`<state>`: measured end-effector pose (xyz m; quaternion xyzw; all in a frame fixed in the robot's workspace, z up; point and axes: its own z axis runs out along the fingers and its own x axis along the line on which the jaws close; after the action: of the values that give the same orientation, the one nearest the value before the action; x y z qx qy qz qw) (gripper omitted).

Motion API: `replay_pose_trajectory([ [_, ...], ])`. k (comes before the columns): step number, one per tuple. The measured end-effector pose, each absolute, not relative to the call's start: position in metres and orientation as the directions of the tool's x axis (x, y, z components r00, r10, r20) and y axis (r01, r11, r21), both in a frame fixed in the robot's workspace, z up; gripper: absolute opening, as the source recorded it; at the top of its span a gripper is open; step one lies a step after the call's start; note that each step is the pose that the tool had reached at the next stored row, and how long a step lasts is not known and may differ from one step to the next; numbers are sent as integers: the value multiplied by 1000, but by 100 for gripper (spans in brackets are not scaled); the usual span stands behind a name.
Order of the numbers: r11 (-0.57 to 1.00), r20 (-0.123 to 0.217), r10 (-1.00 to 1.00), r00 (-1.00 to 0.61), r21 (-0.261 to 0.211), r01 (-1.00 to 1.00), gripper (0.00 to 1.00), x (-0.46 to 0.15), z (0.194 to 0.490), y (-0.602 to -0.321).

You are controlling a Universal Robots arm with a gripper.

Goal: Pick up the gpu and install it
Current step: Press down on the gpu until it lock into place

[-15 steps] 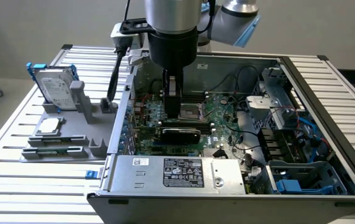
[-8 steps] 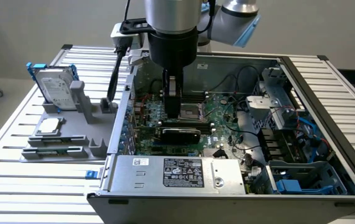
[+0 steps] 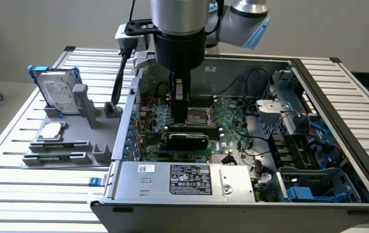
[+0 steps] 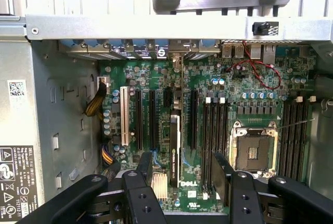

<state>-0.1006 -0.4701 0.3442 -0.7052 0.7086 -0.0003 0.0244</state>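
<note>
Readable print: "DELL" in white on the motherboard near the gripper; a white Dell label on the inner case wall. The power supply carries a black-and-white rating label, text too small to read.

The gpu stands on edge in a slot of the motherboard, inside the open computer case. In the wrist view it reads as a thin black-faced card with a strip of small white lettering I cannot make out; in the exterior view its black cooler shows just below the fingers.

Gripper hangs over the card, fingers apart, one on each side, not touching it.

Room: empty expansion slots flank the card; the CPU socket lies close beside one finger. The case walls stand well apart from the arm.

Outside the case, a grey fixture on the slatted table holds a silver hard drive in a blue frame.
</note>
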Motion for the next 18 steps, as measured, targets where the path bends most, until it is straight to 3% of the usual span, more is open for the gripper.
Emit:
replay_pose_trajectory([
  [10,5,-34,-999,-4,-35,-999,55,-101,344,-470],
  [13,5,-34,-999,-4,-35,-999,13,-101,344,-470],
  [18,5,-34,-999,-4,-35,-999,10,-101,344,-470],
])
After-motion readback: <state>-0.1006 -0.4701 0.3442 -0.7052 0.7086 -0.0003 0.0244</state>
